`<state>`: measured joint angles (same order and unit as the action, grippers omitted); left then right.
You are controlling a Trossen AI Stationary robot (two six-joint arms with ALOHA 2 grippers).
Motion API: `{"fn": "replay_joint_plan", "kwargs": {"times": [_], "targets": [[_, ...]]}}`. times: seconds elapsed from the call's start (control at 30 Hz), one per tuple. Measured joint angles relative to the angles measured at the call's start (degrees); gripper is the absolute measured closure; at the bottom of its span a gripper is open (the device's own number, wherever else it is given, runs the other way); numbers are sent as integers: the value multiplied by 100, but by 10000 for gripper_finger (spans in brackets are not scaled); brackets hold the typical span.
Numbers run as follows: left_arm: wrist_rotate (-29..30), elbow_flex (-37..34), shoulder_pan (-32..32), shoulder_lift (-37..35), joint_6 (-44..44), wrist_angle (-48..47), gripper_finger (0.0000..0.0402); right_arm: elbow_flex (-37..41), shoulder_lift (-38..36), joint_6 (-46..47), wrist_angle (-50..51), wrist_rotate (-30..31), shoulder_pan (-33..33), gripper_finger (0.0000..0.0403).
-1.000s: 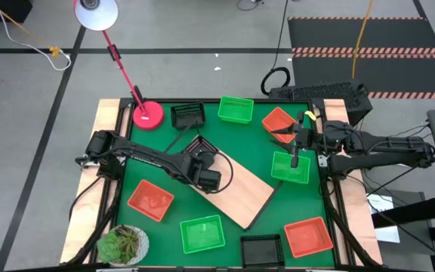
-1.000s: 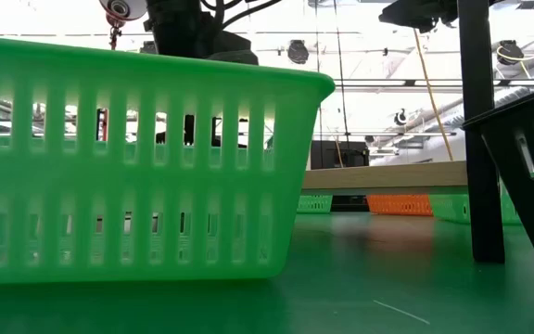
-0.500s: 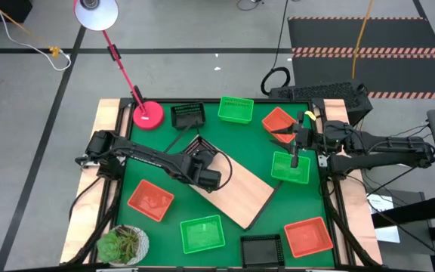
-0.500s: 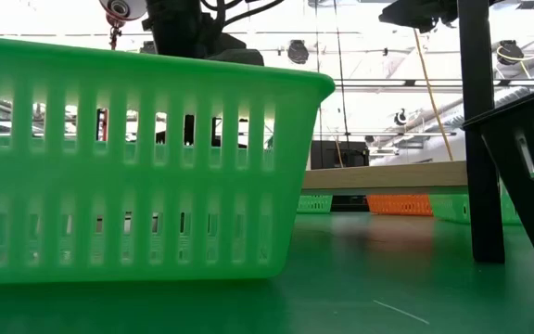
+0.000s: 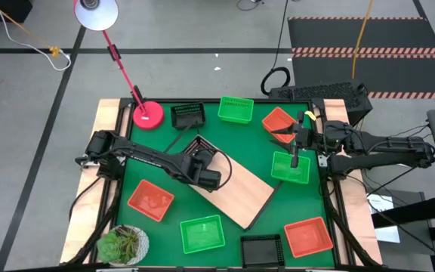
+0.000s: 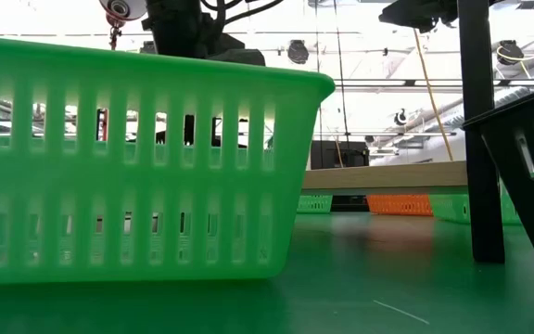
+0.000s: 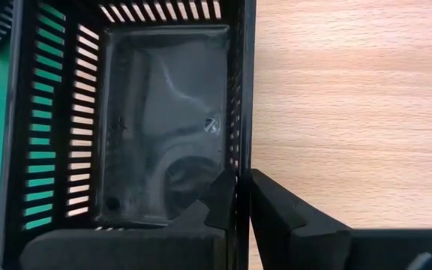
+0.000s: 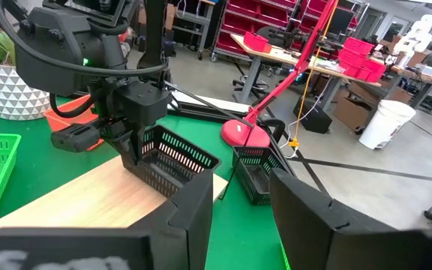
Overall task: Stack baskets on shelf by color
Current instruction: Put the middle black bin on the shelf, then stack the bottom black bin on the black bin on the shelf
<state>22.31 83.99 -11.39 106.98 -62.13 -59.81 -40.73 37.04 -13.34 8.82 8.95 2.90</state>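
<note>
The left jaws (image 7: 240, 196) are pinched nearly shut on the side wall of a black basket (image 7: 160, 120), one finger inside the wall and one outside it. That basket sits at the end of the light-wood shelf (image 5: 236, 195), which lies at an angle across the middle of the green desk (image 5: 255, 147); in the left wrist view the board's wood runs just beyond the outer finger. The gripped basket holds nothing but its own glossy floor.

The right jaws (image 5: 296, 153) stand partly open with nothing between them, hovering over a green basket (image 5: 289, 168) near the desk's right edge. Just beyond them lies a red-orange basket (image 5: 279, 121), and farther off another green basket (image 5: 236, 109) and a second black basket (image 5: 188, 115) next to the round red lamp base (image 5: 149, 115).

On the near side of the shelf from both jaws lie a red-orange basket at the left (image 5: 150, 199), a green basket near the front (image 5: 202, 233), a third black basket (image 5: 262, 248) and a red-orange basket at the right (image 5: 307, 236). All of these look empty. A potted plant (image 5: 121, 244) stands at the front left corner.

In the low view, the near green basket fills the foreground and the shelf's board shows as a pale strip behind it.
</note>
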Motion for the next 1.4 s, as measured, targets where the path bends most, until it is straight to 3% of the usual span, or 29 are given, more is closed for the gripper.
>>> {"fn": "replay_joint_plan", "kwargs": {"times": [0.27,0.53,0.67,0.9,1.17,1.3,1.4], "targets": [[-5,0,1,-8,-13,2,358,0,0,0,0,0,0,277],[1,67,-4,-9,-4,-24,291,0,0,-1,-2,0,0,277],[100,353,-46,-9,156,-51,276,0,0,5,-2,0,1,277],[556,1188,-188,-9,848,-563,275,0,19,234,-1,0,0,277],[1542,2094,-683,-11,2433,-931,275,0,137,1108,19,-54,-66,277],[2079,2107,-985,-51,2785,-1154,275,-90,162,1534,-43,-143,-536,277],[2159,2107,-1024,-121,2779,-1341,275,-444,314,1838,290,130,-1096,277]]}}
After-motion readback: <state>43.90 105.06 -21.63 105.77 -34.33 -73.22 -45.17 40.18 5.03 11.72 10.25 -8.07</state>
